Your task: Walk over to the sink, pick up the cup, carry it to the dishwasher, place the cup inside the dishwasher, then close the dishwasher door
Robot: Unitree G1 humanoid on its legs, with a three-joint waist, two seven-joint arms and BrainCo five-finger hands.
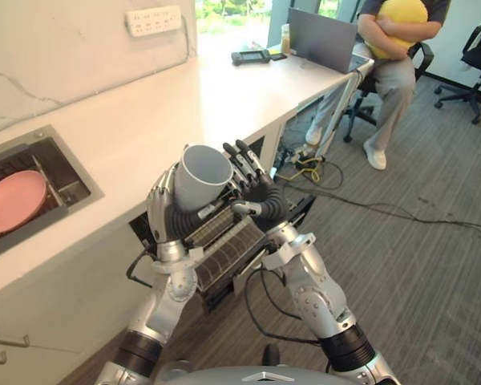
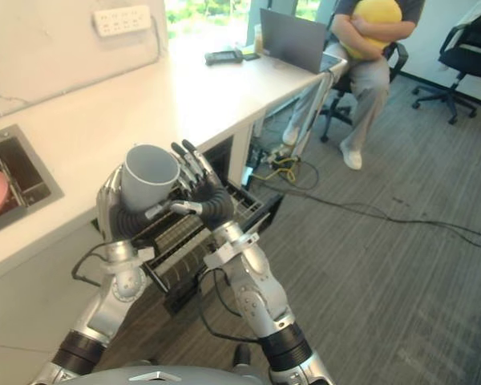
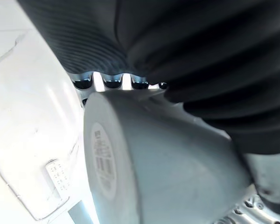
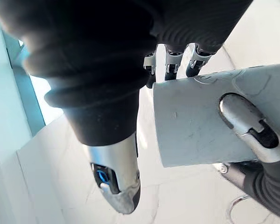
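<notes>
Curling our left hand [image 1: 160, 205] round the cup [image 1: 200, 176], right hand [image 1: 255, 186] flat at 3 o'clock, we judge it light, stiff, slick.

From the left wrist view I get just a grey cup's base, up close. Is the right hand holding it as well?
Observer: It only touches it. The right hand lays straight fingers against the cup with its thumb apart, while the left hand curls round the other side.
Operator: Where is the dishwasher?
Observer: Its rack stands pulled out under the counter, just below both hands.
Operator: Anyone nearby?
Observer: A person sits at the counter's far end, beside a laptop.
</notes>
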